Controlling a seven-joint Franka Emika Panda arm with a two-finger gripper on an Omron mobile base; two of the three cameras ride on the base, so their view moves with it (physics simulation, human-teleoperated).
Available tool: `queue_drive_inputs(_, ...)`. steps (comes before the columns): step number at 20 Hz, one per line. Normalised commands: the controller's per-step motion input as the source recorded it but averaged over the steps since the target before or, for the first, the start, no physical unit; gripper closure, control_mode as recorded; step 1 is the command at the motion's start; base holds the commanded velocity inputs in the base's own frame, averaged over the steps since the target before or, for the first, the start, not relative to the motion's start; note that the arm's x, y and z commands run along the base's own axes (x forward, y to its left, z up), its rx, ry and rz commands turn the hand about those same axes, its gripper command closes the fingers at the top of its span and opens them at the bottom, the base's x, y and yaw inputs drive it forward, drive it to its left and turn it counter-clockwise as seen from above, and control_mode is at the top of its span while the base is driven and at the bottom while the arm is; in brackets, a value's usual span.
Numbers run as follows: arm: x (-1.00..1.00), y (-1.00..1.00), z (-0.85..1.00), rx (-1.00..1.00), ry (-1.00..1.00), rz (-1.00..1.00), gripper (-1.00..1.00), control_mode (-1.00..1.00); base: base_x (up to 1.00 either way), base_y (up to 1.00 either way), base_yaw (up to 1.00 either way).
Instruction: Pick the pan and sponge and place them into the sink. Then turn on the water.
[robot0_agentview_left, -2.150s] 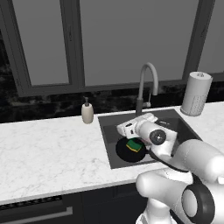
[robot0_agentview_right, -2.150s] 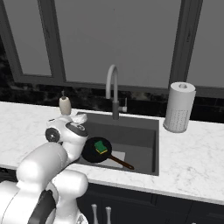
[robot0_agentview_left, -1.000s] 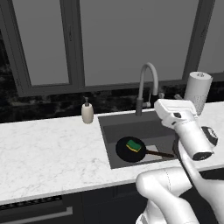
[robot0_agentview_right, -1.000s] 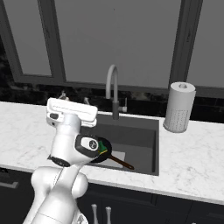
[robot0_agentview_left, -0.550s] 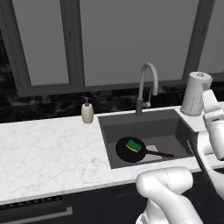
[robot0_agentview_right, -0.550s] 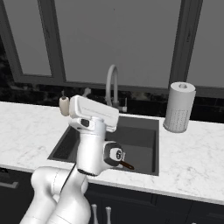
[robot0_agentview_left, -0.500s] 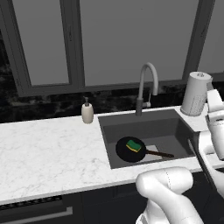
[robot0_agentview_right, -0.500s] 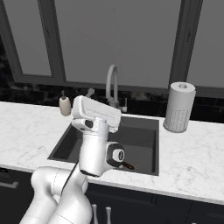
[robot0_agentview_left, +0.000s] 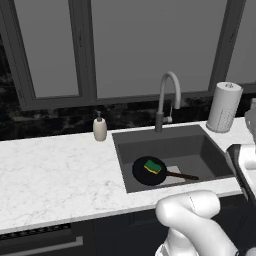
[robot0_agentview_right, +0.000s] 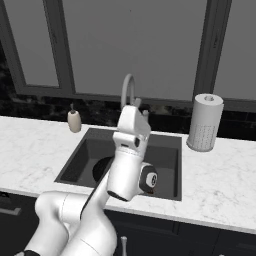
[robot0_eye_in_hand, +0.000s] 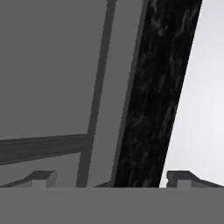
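No legible text, label, brand, number or sign appears on any surface in the three views

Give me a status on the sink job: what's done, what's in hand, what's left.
Done: the pan lies on the bottom of the sink, with the sponge resting in it. In hand: nothing; the claw is open and empty, pointed at the window frame and dark wall. Left: the water. No stream runs from the faucet, so its side lever has yet to be worked.
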Motion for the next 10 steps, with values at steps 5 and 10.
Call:
queue_drive_inputs(5,0.0,-0.6,0.15,0.27,0.08,0.2,-1.0,-1.0,0.0,0.0,0.0)
queue_drive_inputs(10,0.01,-0.1,0.0,0.03,0.25,0.21,-1.0,-1.0,0.0,0.0,0.0)
